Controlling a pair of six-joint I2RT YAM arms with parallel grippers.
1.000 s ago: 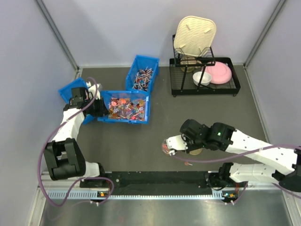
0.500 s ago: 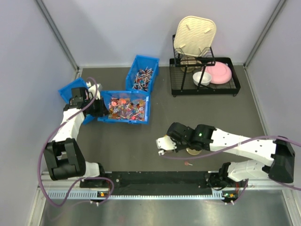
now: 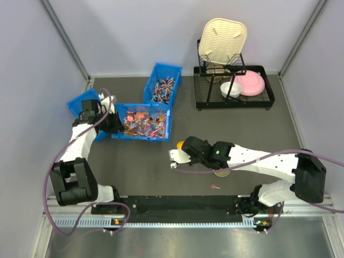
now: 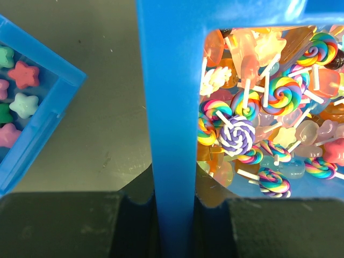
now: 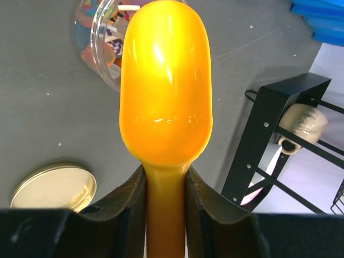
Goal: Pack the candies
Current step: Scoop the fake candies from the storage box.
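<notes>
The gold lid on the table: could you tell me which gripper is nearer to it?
Right. The right gripper, holding the yellow scoop, is close beside the gold lid; the left gripper is far away, shut on the blue bin.

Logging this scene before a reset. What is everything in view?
candies: many, mixed colours, in middle bin
bins: three, blue, table's far left
star sweets: several, pastel, left bin
stick sweets: many, blue-red, rear bin
scoop: one, yellow, by jar
jar: one, clear, on table, candies inside
lid: one, gold, on table
stray candy: one, pinkish, table's near edge
rack: one, black, far right
tray, plate, bowl: one each, beige, pink, white, on rack
left arm: white-black, jaws shut on middle bin's wall
right arm: white-black, jaws shut on scoop handle
</notes>
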